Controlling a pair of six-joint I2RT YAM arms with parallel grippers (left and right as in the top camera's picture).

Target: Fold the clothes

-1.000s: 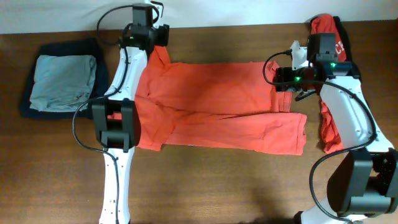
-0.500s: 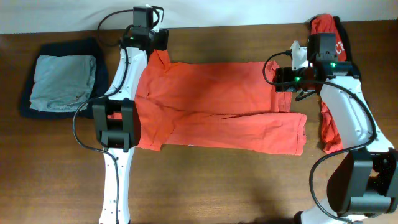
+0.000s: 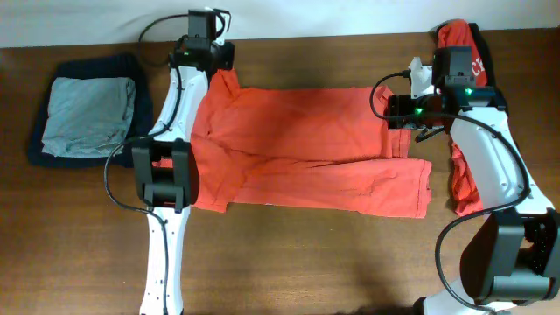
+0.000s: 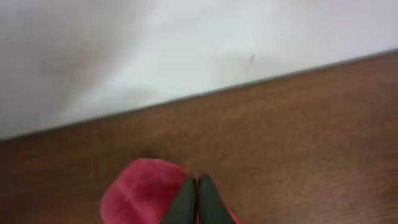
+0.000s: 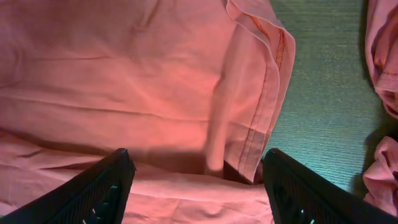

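Observation:
A red-orange T-shirt [image 3: 306, 149] lies spread flat across the middle of the table, its lower half folded over. My left gripper [image 3: 220, 63] is at the shirt's far left corner, by the table's back edge. In the left wrist view its fingers [image 4: 198, 190] are pressed together with a bulge of red cloth [image 4: 140, 193] around them. My right gripper [image 3: 396, 115] hangs open over the shirt's right end. In the right wrist view the gripper [image 5: 199, 186] straddles a stitched hem [image 5: 258, 124] with cloth below it and nothing pinched.
A folded pale grey-blue garment [image 3: 89, 114] rests on a dark navy one [image 3: 39, 149] at the far left. More red clothes [image 3: 461, 179] are heaped at the right edge behind the right arm. Bare brown tabletop [image 3: 306, 262] runs along the front.
My left gripper has gone from open to shut at the shirt's far left corner, and it has barely moved. The right arm has not moved.

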